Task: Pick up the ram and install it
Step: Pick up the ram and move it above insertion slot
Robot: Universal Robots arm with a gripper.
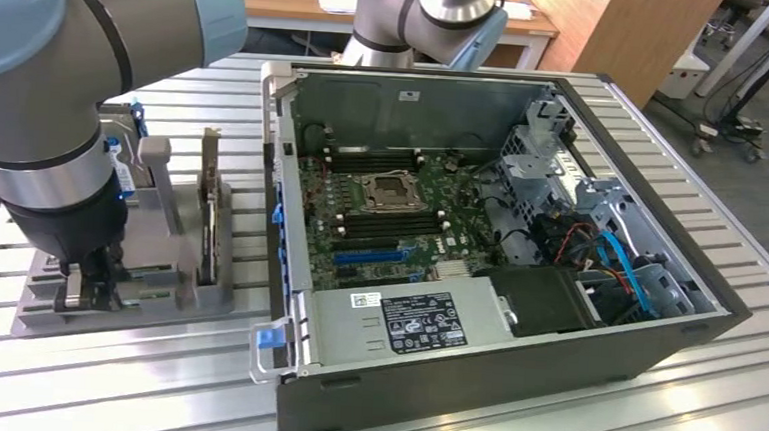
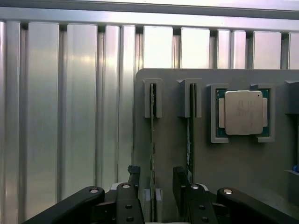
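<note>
Claw (image 2: 157,183), part open, straddling one upright ram (image 2: 152,135) in grey tray (image 2: 233,168) on bench (image 2: 70,116), at the exterior view's left of computer case (image 1: 508,383). Step: pick-up, ungripped. Thin ram likely wants square, centred pinch.

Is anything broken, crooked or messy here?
Nothing looks wrong. The ram, lined up between the open gripper fingers, and the other ram stick both stand straight in the grey holder. The processor chip sits square in its pocket. The computer case is open, with nothing spilled.
</note>
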